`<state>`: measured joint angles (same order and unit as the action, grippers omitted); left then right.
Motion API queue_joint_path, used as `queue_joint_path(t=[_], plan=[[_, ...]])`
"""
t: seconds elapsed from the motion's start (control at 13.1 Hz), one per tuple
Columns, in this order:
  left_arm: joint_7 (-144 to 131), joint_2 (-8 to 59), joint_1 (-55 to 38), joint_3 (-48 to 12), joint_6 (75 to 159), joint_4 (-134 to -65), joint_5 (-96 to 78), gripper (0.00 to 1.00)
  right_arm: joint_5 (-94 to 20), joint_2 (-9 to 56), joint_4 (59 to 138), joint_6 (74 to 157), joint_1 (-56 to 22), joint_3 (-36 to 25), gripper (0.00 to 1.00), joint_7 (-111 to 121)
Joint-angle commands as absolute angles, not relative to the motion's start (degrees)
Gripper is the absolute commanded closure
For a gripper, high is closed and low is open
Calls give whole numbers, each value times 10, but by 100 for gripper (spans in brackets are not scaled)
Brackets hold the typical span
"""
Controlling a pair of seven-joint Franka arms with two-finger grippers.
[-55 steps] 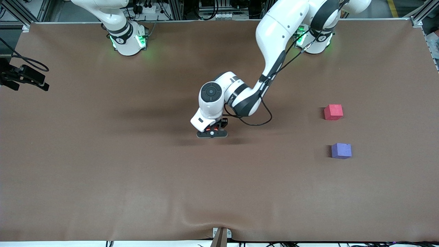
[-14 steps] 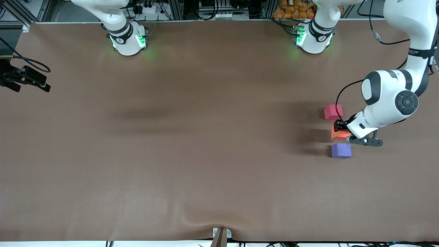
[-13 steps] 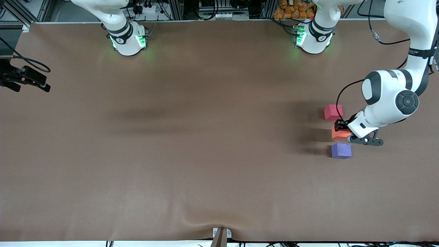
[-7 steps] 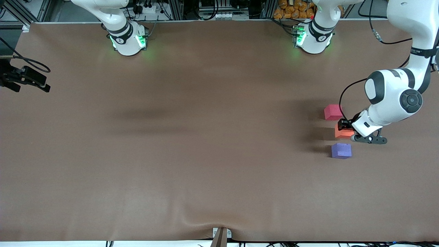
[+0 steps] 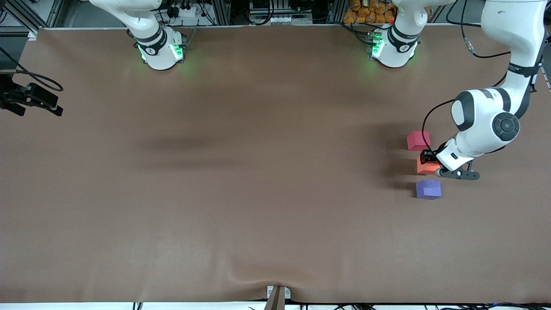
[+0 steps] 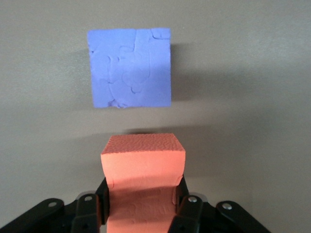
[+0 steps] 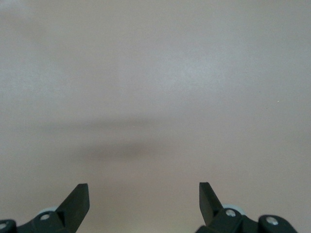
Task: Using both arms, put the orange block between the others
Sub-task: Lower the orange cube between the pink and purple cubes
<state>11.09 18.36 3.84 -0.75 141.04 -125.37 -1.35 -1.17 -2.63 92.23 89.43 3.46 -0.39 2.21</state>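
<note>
The orange block (image 5: 425, 168) is pinched in my left gripper (image 5: 430, 163), which is shut on it. It hangs low in the gap between the pinkish-red cube (image 5: 417, 141) and the purple-blue cube (image 5: 428, 189); whether it touches the table I cannot tell. In the left wrist view the orange block (image 6: 143, 160) bulges between the black fingers (image 6: 102, 199) of the left gripper (image 6: 141, 196), close to the purple-blue cube (image 6: 130, 68); the pinkish-red cube is out of that view. My right gripper (image 7: 144, 194) is open over bare brown table, holding nothing.
The three cubes line up near the left arm's end of the table. The green-lit bases (image 5: 159, 49) (image 5: 391, 47) stand along the edge farthest from the front camera. My black right gripper hangs at the right arm's end, a bracket (image 5: 277, 296) at the nearest edge.
My left arm has carried the orange block from mid-table into the gap between the two cubes. Over the last second it only shifts slightly there. The right arm waits.
</note>
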Motion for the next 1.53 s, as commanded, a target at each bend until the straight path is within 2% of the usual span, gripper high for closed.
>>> queue_joint_path(t=[0.0, 0.23, 0.31, 0.38, 0.46, 0.53, 1.15, 1.45], plan=[[113, 192, 45, -14, 1435, -1263, -4, 81, -10, -24, 918, 896, 45, 6, 0, 14], [113, 210, 45, -15, 1455, -1263, -4, 78, -9, -24, 918, 896, 46, 6, 0, 14], [112, 210, 44, -15, 1455, -1262, -4, 64, -9, -24, 918, 896, 47, 6, 0, 14], [106, 210, 43, -15, 1455, -1262, -4, 43, -9, -24, 918, 896, 47, 6, 0, 14], [105, 210, 43, -15, 1455, -1261, -4, 13, -9, -24, 918, 896, 47, 6, 0, 14], [105, 209, 43, -15, 1453, -1261, -4, 0, -9, -24, 918, 896, 46, 6, 0, 14], [105, 185, 41, -24, 1411, -1221, -4, 0, -10, -24, 918, 896, 46, 6, 0, 14], [104, 191, 39, -25, 1264, -1092, -4, 0, -9, -24, 918, 896, 46, 6, 0, 14]])
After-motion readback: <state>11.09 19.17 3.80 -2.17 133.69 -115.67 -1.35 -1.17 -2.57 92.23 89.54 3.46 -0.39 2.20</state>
